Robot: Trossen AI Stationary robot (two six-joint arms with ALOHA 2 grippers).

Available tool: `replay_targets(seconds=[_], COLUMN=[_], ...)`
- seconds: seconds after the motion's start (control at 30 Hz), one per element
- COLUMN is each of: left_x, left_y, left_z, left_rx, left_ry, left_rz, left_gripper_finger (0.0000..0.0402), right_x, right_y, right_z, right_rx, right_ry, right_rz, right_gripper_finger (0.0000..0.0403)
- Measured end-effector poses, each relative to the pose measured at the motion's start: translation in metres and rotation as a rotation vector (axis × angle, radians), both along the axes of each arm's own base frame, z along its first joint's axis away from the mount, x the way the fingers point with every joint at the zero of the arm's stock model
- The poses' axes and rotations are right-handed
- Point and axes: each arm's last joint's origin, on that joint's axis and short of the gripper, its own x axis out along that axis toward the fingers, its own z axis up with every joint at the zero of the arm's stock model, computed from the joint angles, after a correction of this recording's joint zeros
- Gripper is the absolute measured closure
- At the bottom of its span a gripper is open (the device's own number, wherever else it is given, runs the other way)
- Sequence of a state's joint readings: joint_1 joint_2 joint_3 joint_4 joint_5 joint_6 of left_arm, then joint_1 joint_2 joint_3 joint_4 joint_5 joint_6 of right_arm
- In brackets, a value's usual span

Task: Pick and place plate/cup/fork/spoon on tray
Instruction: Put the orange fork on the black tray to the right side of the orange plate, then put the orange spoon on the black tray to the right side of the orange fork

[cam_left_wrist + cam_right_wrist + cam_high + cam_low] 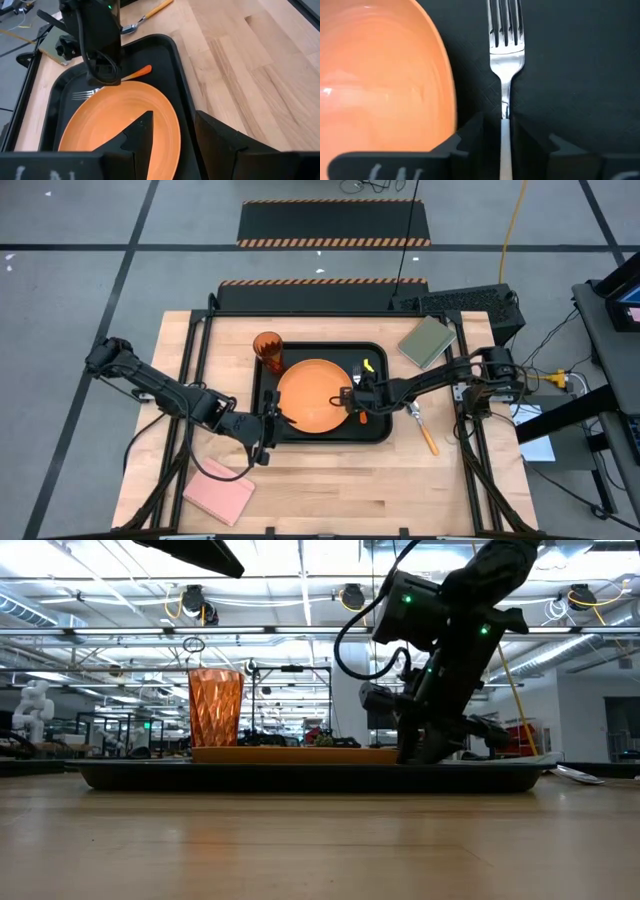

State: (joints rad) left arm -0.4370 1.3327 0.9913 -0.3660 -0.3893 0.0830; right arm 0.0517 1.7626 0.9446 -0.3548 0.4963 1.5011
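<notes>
The black tray (375,430) holds the orange plate (312,395) in its middle and the cup (268,350) upright at its far left corner. The fork (506,50) lies along the tray floor just right of the plate, with my right gripper (357,398) opening around it. My left gripper (273,423) is open at the tray's near left. One finger (142,132) is over the plate and the other (220,142) is over the tray's rim. The spoon (428,430) lies on the table right of the tray. My right gripper has the fork's thin metal neck (505,112) loosely between its two fingers, just behind the tines. The fingers slant down from the table's right and lie across the fork. The fork is level at the tray floor, and I cannot tell whether it rests on it.
An olive-green block (427,340) lies at the table's far right and a pink block (220,492) at the near left. There is bare wood along the near edge. Both arms reach over the tray from opposite sides.
</notes>
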Motion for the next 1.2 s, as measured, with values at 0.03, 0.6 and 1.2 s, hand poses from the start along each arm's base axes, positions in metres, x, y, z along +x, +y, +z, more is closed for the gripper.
replay_targets(seconds=[0.03, 0.6, 1.2], left_x=[0.0, -0.005, -0.019], left_y=[0.0, -0.011, -0.041], left_z=[0.0, -0.001, 0.003], left_rx=[-0.001, -0.1, -0.286], left_ry=[0.0, 0.011, -0.038], left_rz=[0.001, 0.006, 0.073], left_gripper_finger=[0.0252, 0.0252, 0.0252], right_x=[-0.001, -0.042, -0.12], right_y=[0.0, 0.04, 0.093], right_z=[0.002, 0.072, 0.074], right_rx=[0.0, 0.059, 0.116], right_ry=[0.006, 0.024, 0.493], right_rz=[0.003, 0.368, 0.396], right_gripper_finger=[0.0306, 0.0303, 0.0303])
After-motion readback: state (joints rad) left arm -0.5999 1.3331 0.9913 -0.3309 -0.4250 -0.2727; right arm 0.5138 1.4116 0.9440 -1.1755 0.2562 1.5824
